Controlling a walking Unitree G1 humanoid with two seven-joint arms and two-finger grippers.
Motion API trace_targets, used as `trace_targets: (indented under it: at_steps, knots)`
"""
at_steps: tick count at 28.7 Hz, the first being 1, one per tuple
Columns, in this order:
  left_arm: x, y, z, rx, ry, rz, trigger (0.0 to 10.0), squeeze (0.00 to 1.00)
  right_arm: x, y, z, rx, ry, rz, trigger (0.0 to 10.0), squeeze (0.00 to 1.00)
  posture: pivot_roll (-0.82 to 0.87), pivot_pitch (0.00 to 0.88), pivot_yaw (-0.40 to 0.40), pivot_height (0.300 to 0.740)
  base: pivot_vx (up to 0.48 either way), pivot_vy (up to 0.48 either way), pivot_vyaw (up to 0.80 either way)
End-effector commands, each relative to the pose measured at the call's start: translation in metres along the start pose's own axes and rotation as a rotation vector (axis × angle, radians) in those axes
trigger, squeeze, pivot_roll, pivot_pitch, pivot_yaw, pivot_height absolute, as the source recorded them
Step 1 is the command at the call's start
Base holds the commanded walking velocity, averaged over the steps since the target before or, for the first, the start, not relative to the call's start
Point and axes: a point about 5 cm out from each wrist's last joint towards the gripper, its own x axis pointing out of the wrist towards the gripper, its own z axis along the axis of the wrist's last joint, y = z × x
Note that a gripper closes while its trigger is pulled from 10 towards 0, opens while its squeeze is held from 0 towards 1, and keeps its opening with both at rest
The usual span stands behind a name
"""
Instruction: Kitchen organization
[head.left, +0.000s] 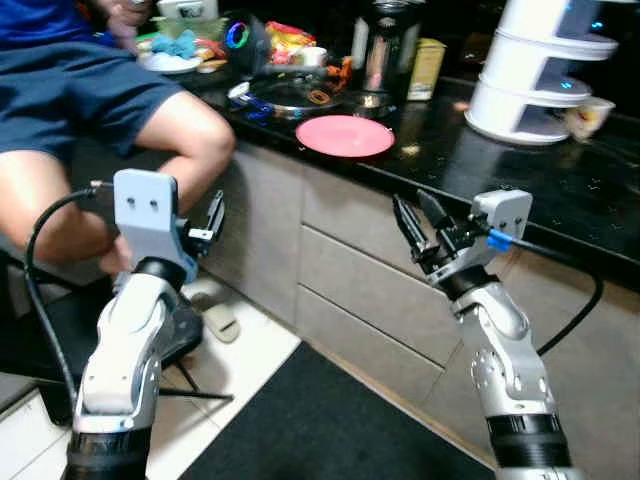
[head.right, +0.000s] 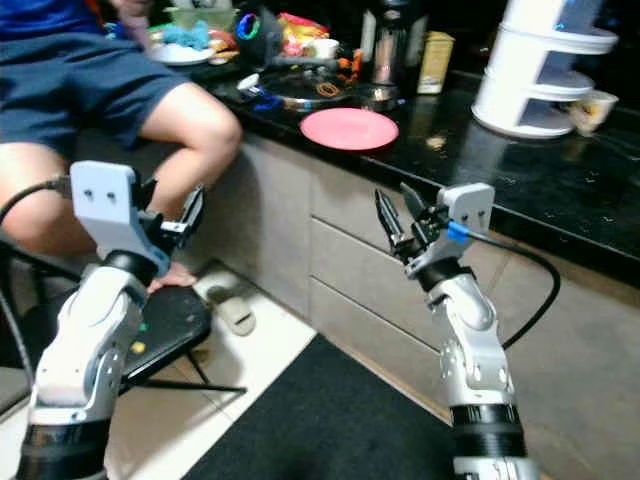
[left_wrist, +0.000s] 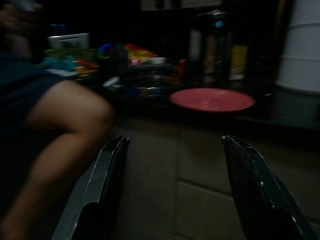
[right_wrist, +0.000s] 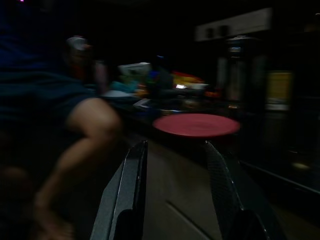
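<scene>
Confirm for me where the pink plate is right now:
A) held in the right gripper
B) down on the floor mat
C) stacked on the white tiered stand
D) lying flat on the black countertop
D: the pink plate lies flat on the black countertop near its front edge, while the right gripper and left gripper are both open and empty above counter level.

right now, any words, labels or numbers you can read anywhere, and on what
None can be read.
Yellow carton on the black counter: print too blurred to read.
Colourful packets behind the pink plate: print too small to read.
White tiered stand: small blue lights, no legible text.
Both wrist views are too dark.
</scene>
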Motion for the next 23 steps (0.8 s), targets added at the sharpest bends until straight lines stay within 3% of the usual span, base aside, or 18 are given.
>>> trace_targets:
  at_steps: [1,23]
  knots:
    - [0.0008,-0.0013,-0.0014,-0.014,0.0,-0.003,10.0,0.0,-0.0005,-0.0009,0.0005,0.0,0.007,0.003,10.0,0.0,-0.08,0.0,-0.06,0.74,0.0,0.0,0.0]
    - [0.0023,0.0,-0.0018,-0.006,-0.004,0.017,10.0,0.0,0.0037,0.001,0.0007,0.002,0.008,0.016,10.0,0.0,-0.07,0.0,-0.067,0.74,0.0,0.0,0.0]
